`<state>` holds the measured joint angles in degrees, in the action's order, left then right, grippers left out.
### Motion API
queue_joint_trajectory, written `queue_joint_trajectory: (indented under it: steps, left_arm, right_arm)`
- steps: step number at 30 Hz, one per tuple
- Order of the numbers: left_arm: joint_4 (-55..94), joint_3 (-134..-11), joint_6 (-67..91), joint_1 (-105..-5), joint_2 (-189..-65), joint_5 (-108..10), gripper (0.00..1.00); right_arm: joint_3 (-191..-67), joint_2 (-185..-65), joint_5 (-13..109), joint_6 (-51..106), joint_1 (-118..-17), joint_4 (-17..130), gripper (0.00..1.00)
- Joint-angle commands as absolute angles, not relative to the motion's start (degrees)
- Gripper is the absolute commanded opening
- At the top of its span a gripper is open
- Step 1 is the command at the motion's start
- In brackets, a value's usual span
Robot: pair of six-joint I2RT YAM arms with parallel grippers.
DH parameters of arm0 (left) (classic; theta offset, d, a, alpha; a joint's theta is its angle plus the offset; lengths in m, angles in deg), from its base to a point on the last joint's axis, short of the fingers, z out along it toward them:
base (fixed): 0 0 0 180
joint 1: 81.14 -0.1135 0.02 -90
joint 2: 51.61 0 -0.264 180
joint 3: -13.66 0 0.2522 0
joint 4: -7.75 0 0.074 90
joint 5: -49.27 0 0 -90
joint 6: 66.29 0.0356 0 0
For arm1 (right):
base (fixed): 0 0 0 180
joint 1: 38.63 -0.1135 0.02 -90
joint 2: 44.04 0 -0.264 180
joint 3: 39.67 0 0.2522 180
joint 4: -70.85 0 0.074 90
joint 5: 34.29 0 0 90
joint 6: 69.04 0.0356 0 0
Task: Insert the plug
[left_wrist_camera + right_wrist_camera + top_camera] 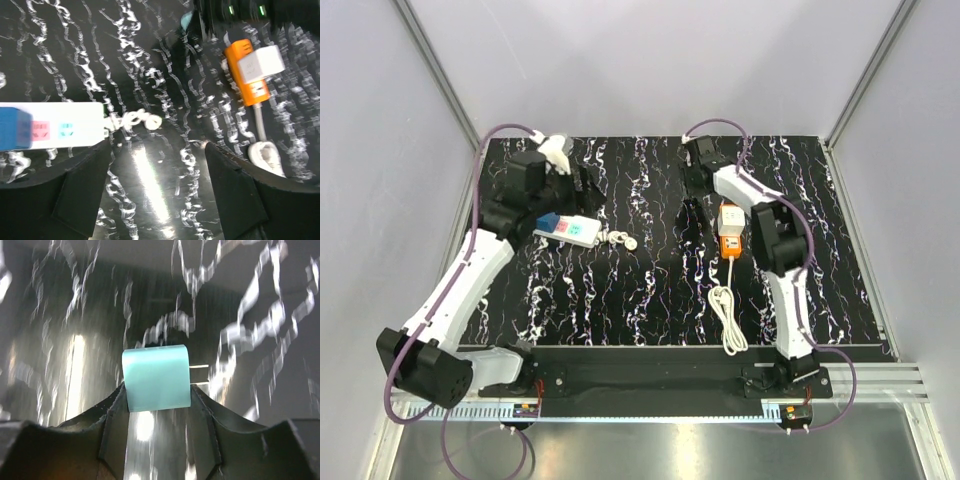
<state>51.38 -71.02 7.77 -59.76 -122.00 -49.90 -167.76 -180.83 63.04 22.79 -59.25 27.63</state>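
The white cube plug (pixel 731 215) sits on top of the far end of the orange power strip (pixel 731 243), right of centre on the black marbled mat. In the left wrist view the plug (pixel 261 62) and the strip (pixel 248 85) are at the upper right. My right gripper (pixel 688 208) is just left of the strip, and in the right wrist view it (pixel 157 390) is shut on a small teal cube (pixel 156 377) low over the mat. My left gripper (pixel 588 190) is open and empty (pixel 157 165) above the mat, well left of the plug.
A white strip with coloured buttons (pixel 567 230) lies under the left arm, with a blue block (pixel 12 129) on its end and a curled white cord (pixel 618 238) beside it. The orange strip's white cable (pixel 725 318) coils toward the near edge. Grey walls enclose the table.
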Motion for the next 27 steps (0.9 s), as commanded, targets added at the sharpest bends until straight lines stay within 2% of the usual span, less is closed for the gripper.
queue_joint_trajectory:
  steps: [1, 2, 4, 6, 8, 11, 17, 27]
  left_arm:
    - [48.5, -74.46, -1.22, -64.61, -122.36, -61.09, 0.78]
    - [47.45, -74.02, -2.82, -67.06, -122.45, -67.22, 0.77]
    - [42.81, -71.74, -6.5, -68.75, -121.93, -71.74, 0.77]
    - [39.54, -69.29, -7.31, -68.93, -120.88, -75.88, 0.76]
    - [33.93, -67.17, -8.89, -68.67, -119.82, -80.25, 0.7]
    - [27.49, -63.21, -10.74, -67.79, -118.5, -81.95, 0.61]
    - [25.64, -61.8, -8.63, -64.45, -115.52, -78.27, 0.6]
    - [17.12, -56.0, -15.4, -62.69, -113.93, -74.05, 0.58]
  right_arm:
    - [-154.21, -161.23, 60.8, 23.51, -61.91, 43.33, 0.0]
    - [-144.5, -153.71, 60.37, 23.43, -64.01, 47.72, 0.0]
    - [-131.56, -143.68, 61.06, 23.42, -67.18, 60.29, 0.0]
    - [-125.44, -138.54, 62.12, 23.86, -72.25, 68.99, 0.0]
    - [-120.96, -133.28, 64.13, 25.09, -75.96, 71.58, 0.0]
    - [-119.97, -129.83, 67.12, 29.13, -81.33, 72.12, 0.0]
    - [-117.86, -126.04, 68.89, 34.58, -87.75, 74.83, 0.0]
    - [-118.03, -124.89, 69.42, 34.59, -91.19, 78.18, 0.0]
